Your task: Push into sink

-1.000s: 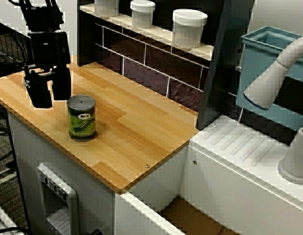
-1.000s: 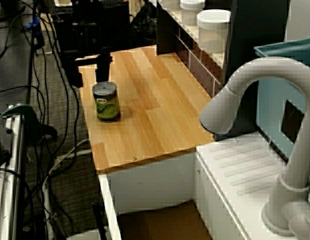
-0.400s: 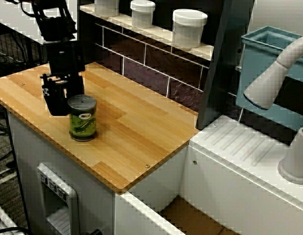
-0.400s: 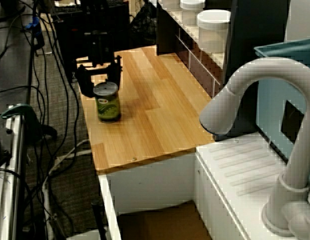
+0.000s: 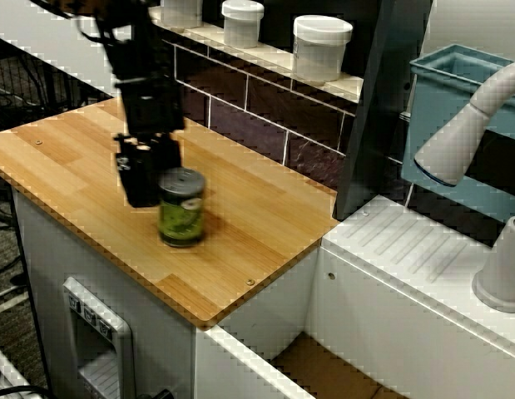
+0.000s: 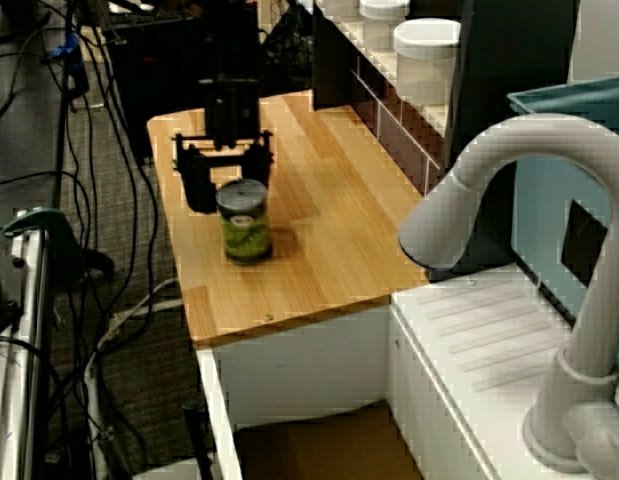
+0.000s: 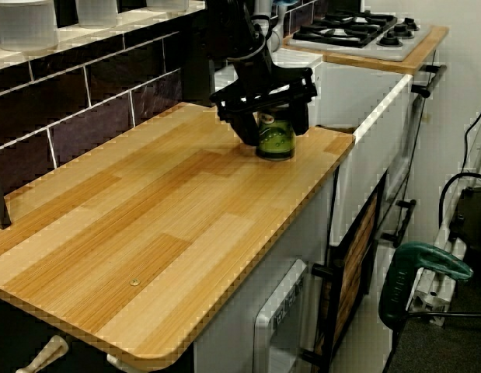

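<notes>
A green can (image 5: pixel 182 208) stands upright on the wooden counter (image 5: pixel 249 216), about midway along it. My black gripper (image 5: pixel 157 187) is open and pressed against the can's left side, away from the sink. Its fingers (image 6: pixel 196 187) straddle the can (image 6: pixel 244 220) from behind. The side view shows the can (image 7: pixel 276 135) partly between the spread fingers (image 7: pixel 244 128). The sink (image 5: pixel 324 374), with white walls and a tan floor, lies below the counter's right end, and its floor (image 6: pixel 319 440) is bare.
White jars (image 5: pixel 321 46) line a shelf above the dark tiled backsplash. A grey faucet (image 6: pixel 509 190) arches over the ribbed white drainboard (image 5: pixel 423 241). A teal tub (image 5: pixel 457 91) stands at the back right. Cables (image 6: pixel 99 150) hang left of the counter.
The gripper came in behind the can, then moved right along the counter toward the sink, sliding the can with it. The can has stayed upright.
</notes>
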`<state>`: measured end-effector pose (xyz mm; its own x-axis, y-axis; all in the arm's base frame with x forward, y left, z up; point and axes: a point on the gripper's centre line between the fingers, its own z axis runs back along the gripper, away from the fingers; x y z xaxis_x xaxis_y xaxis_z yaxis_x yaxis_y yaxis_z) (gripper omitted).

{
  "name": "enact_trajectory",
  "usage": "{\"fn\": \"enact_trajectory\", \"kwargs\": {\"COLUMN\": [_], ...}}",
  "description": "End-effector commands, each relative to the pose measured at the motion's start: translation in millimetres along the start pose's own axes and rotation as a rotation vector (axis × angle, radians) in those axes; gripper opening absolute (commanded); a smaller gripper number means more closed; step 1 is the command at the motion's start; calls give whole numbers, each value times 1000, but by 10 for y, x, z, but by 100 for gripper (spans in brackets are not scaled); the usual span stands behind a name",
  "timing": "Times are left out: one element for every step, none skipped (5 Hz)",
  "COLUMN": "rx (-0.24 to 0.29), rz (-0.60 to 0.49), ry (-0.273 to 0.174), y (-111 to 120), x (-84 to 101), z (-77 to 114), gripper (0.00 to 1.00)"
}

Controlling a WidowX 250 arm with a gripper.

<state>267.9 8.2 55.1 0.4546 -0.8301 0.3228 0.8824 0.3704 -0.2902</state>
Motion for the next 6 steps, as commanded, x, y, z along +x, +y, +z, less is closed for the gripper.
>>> {"fn": "enact_trajectory", "kwargs": {"rx": [-13, -20, -32, -56, -83, -115], "rz": [-5, 14, 37, 34, 2, -47], "ry": [-38, -66, -58, -56, -44, -8], "y": [-41, -14, 127, 187, 106, -73], "x": [439, 588, 754, 905, 1106, 1321], "z": [34, -34, -88, -182, -334, -425], "gripper": [100, 100, 100, 100, 100, 100]}}
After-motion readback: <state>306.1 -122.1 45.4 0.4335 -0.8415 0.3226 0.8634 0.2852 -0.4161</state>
